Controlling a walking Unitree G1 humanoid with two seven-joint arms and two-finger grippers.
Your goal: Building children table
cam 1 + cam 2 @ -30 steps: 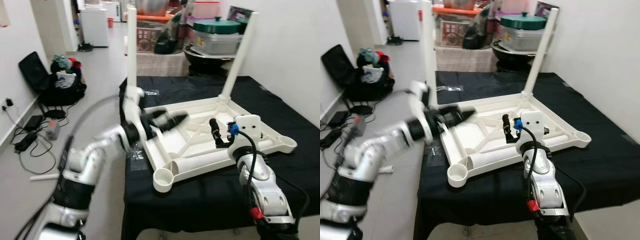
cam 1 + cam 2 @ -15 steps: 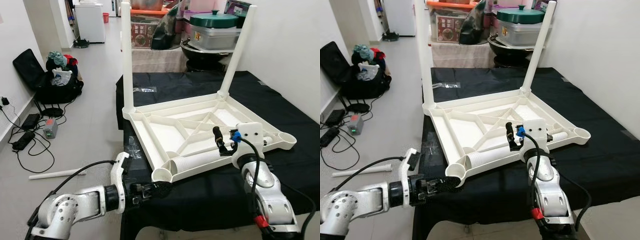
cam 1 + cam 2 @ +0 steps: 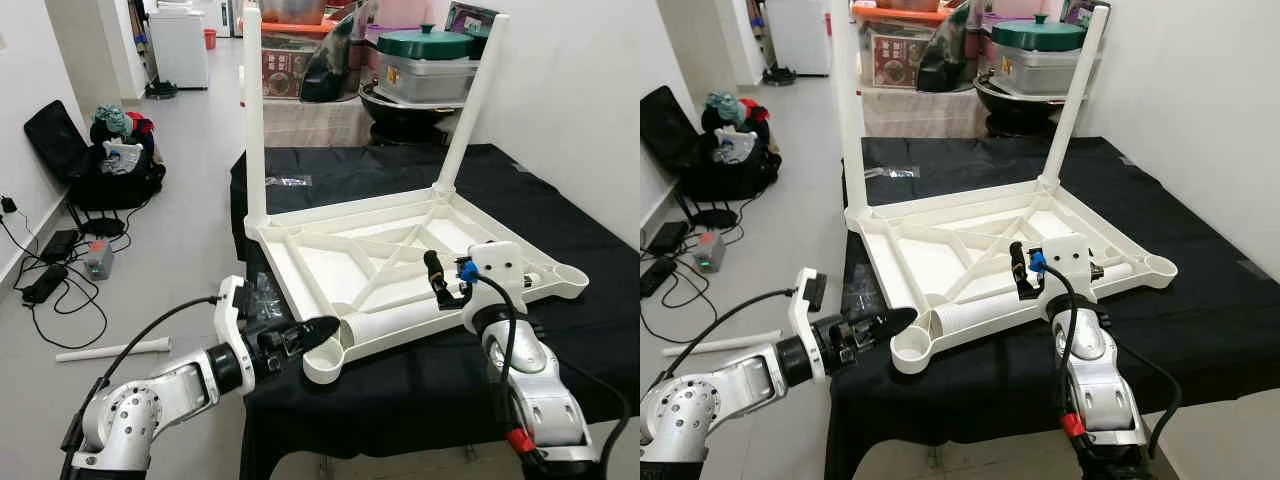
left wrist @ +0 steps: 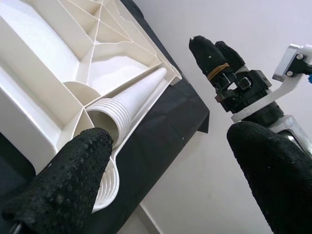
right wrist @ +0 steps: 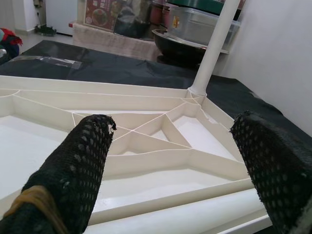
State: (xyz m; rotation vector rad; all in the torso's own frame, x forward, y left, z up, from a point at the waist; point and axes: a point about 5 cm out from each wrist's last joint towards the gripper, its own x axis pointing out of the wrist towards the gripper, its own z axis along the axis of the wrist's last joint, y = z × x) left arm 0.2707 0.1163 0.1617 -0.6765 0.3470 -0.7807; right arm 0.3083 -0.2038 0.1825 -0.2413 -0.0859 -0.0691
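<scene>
A white plastic tabletop [image 3: 370, 250] lies upside down on a black-covered worktop [image 3: 560, 230], filling the middle of the head views. Two white legs already stand upright in its far corners: one leg [image 3: 253, 110] at upper left, the other leg [image 3: 470, 105] at upper right. A third, loose leg [image 3: 420, 315] lies on its side along the near edge of the tabletop, its ribbed open end by the empty socket [image 3: 325, 362] at the lower-left corner.

We judge the parts to be light, hollow moulded plastic, stiff but smooth and likely slippery under the fingers. The loose leg is round and could roll. We would take it around its middle, where it is even in width, rather than at the ribbed end that must go into the socket.

Our left gripper [image 3: 318, 329] sits lower left of centre, just beside the empty socket, fingers spread wide and holding nothing. In its wrist view one finger [image 4: 73, 175] frames the ribbed mouth of the loose leg.

Our right gripper [image 3: 436, 276] hovers right of centre above the loose leg, also wide open and empty.

A fourth leg [image 3: 110, 350] lies on the floor [image 3: 190, 200] at lower left.
</scene>
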